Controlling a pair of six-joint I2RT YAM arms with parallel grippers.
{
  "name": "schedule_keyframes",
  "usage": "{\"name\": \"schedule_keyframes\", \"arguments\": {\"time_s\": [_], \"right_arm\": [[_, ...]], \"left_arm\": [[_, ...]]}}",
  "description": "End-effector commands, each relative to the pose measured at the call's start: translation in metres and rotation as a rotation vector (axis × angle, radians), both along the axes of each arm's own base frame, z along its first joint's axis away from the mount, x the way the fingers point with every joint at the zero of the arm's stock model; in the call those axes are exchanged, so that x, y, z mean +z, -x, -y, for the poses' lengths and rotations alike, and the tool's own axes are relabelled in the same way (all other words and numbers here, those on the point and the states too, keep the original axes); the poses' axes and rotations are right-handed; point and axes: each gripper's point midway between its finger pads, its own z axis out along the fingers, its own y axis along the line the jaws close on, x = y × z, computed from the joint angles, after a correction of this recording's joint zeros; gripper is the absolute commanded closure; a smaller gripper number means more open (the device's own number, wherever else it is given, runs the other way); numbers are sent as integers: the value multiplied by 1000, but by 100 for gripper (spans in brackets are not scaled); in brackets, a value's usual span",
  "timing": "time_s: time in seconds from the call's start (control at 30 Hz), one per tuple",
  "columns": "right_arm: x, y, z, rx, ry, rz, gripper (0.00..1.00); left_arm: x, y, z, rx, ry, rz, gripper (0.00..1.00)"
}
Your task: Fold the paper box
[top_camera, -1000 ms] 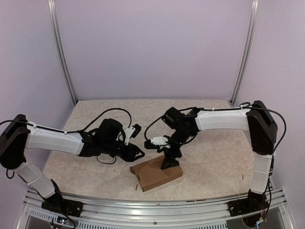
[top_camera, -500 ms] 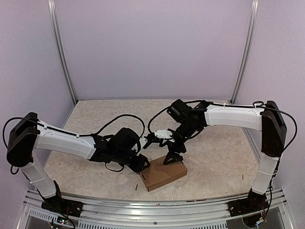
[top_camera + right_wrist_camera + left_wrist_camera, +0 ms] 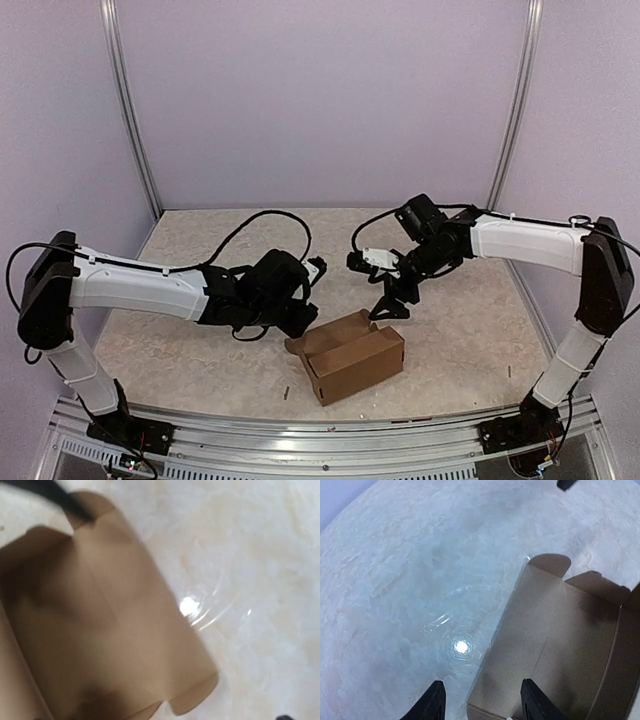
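Since the earlier frame: box (image 3: 350,360) has gone from closed to open at the middle of the counter's (image 3: 200,240) near edge. Right gripper (image 3: 392,305) lifted clear, jaws spread, empty. Left gripper (image 3: 484,702) jaws parted above the box's back left corner. Light, thin card that likely dents easily; pinch beside creases.

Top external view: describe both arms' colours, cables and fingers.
The left arm and right arm have white link covers between black joints, with black cables looping alongside. The left gripper and right gripper have black fingers.
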Motion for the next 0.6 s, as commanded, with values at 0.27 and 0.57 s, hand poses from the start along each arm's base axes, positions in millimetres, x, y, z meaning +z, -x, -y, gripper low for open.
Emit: {"name": "schedule_keyframes", "arguments": {"time_s": [0.27,0.57], "right_arm": [[26,26,14,37,-79,113,0],[59,68,40,153,-99,196,0]], "left_arm": [[44,45,-39,443,307,-132,49],[14,39,-43,482,179,-220,49]]}}
